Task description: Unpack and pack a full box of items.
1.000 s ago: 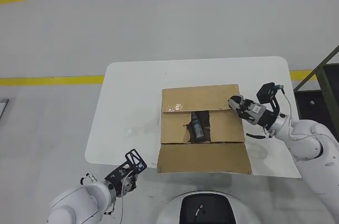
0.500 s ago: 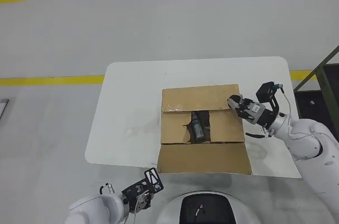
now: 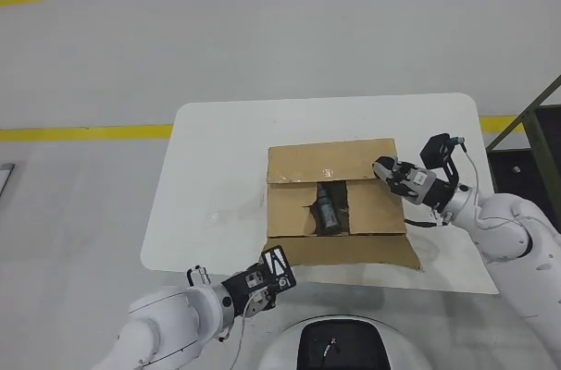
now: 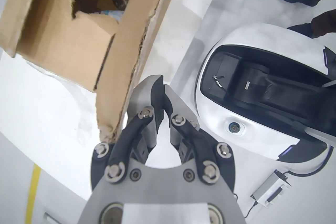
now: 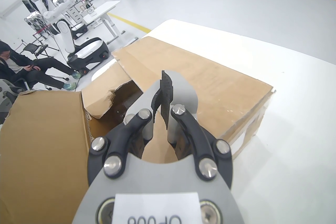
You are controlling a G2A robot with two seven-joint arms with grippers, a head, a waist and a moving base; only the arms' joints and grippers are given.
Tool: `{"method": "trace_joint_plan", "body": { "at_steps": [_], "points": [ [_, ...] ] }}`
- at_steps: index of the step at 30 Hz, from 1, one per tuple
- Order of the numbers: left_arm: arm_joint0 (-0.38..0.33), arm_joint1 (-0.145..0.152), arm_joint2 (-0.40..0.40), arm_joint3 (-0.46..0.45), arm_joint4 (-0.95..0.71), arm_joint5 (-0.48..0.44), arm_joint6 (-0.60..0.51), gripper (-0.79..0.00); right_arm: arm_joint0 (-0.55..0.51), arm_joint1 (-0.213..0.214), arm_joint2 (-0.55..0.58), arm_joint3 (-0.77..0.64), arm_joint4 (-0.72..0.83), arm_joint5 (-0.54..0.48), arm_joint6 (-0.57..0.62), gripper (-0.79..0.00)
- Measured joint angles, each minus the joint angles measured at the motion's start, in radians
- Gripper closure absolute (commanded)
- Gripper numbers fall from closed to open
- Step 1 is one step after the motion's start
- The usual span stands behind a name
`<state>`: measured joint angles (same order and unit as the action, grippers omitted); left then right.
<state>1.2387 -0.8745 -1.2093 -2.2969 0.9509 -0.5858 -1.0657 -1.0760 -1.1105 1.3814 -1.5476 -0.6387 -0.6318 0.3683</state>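
On the white table [image 3: 216,166] in front of the robot sat a brown cardboard box [image 3: 294,215], roughly in the middle and nearer the right-hand side. Its top flaps lay mostly folded over, leaving a dark gap in the centre. Through that gap I could see a dark bottle [image 3: 328,209] lying inside the box, its cap pointing toward the far edge.

The left gripper [image 3: 279,268] hung just off the table's near edge, right beside the left corner of the near flap [image 3: 345,252]. From its own wrist camera, the left gripper [image 4: 161,96] had its fingers drawn together with nothing between them, and the ragged edge of the flap stood just alongside the outer face of one finger.

The right gripper [image 3: 382,168] was over the box's far right corner, at the end of the far flap [image 3: 322,162]. In its wrist view the ribbed black pads [image 5: 165,93] were pressed against each other, closed, and I could not see any cardboard pinched between them.

A yellow line [image 3: 77,132] ran across the floor beyond the table.
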Motion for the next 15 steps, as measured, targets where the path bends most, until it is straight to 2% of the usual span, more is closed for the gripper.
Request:
{"method": "trace_joint_plan", "body": {
  "at_steps": [2, 4, 6, 8, 11, 15],
  "points": [
    [-0.043, -0.006, 0.028, 0.020, 0.000, 0.010, 0.002, 0.000, 0.003, 0.001, 0.002, -0.001, 0.009, 0.000, 0.005, 0.000],
    [-0.084, -0.012, 0.053, 0.040, 0.002, 0.024, 0.012, -0.043, 0.007, 0.002, 0.008, -0.004, 0.026, 0.003, 0.008, 0.000],
    [-0.117, -0.017, 0.074, 0.057, 0.005, 0.034, 0.019, -0.034, 0.011, 0.003, 0.013, -0.008, 0.044, 0.008, 0.015, 0.000],
    [-0.155, -0.024, 0.095, 0.077, 0.012, 0.045, 0.029, -0.077, 0.018, 0.005, 0.021, -0.013, 0.054, 0.012, 0.024, 0.000],
    [-0.208, -0.033, 0.123, 0.109, 0.026, 0.068, 0.044, -0.022, 0.029, 0.007, 0.032, -0.023, 0.078, 0.026, 0.029, 0.000],
    [-0.274, -0.047, 0.158, 0.158, 0.041, 0.100, 0.055, 0.000, 0.042, 0.010, 0.051, -0.047, 0.103, 0.049, 0.038, 0.000]
  ]
}}
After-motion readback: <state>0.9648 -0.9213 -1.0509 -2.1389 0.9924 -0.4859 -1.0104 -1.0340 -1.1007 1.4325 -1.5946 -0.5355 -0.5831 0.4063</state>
